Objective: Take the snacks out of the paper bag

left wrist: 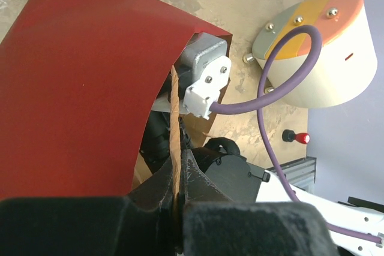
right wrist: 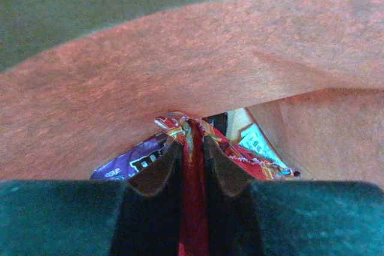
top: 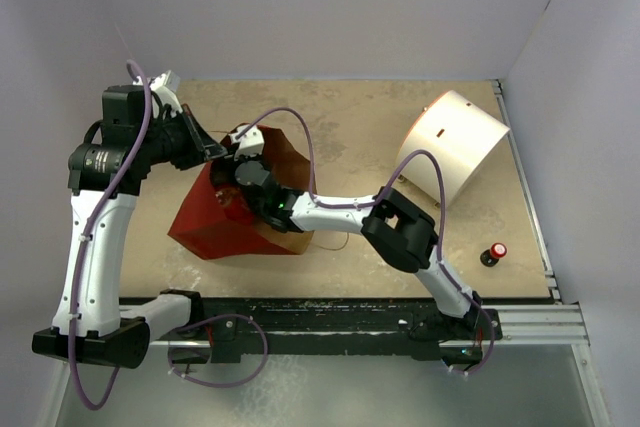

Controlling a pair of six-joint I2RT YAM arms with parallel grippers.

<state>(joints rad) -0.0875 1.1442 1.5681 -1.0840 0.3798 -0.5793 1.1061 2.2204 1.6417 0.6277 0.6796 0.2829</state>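
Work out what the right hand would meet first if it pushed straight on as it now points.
Probably the paper bag's brown inner wall, just past the red snack packet the hand grips; depth unclear.

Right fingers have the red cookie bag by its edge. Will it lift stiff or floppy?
Probably floppy: the red cookie bag is pinched only at its crinkled seam and may dangle. Thin film, likely light and slippery. The close paper bag wall could snag it.

The paper bag (top: 215, 222) lies at nine o'clock on the worktop (top: 350, 137), a cylinder (top: 455, 147) at two, a small capped object (top: 492, 254) at four. Inside the bag, a candy packet (right wrist: 129, 163) sits at eight o'clock from the cookie bag (right wrist: 246, 161).
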